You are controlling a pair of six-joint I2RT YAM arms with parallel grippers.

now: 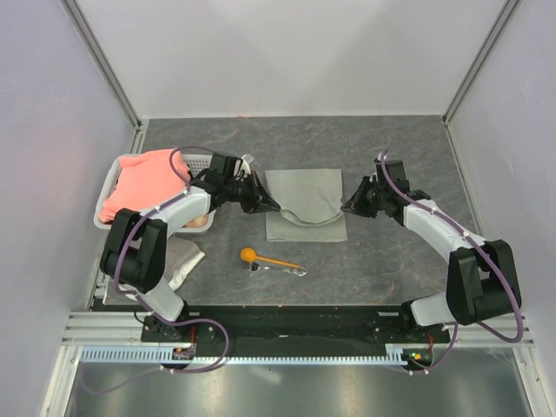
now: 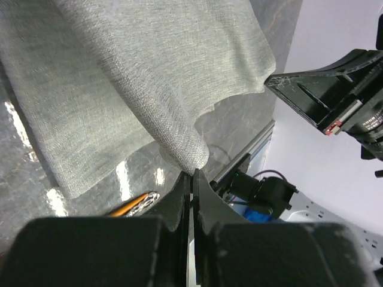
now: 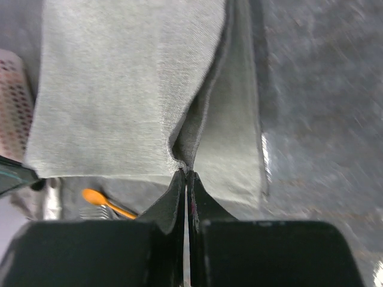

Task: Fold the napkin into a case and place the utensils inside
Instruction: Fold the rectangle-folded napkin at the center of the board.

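Observation:
The light grey napkin [image 1: 304, 201] lies partly folded in the middle of the table, its front layer lifted at both side edges. At the napkin's left edge my left gripper [image 1: 266, 205] is shut on a pinched fold of the cloth [image 2: 179, 140]. My right gripper [image 1: 348, 207] is shut on the right edge, where the cloth [image 3: 119, 89] bunches into its tips [image 3: 187, 173]. Nearer me lie the orange spoon [image 1: 265, 258] and, beside it, the silvery fork [image 1: 285, 269], both clear of the napkin. The spoon [image 3: 96, 197] also shows in the right wrist view. No case shows.
A white basket [image 1: 110, 185] at the left holds a salmon-pink cloth [image 1: 148, 184]. A whitish-grey rag [image 1: 184, 261] lies by the left arm's base. White walls close off the back and both sides.

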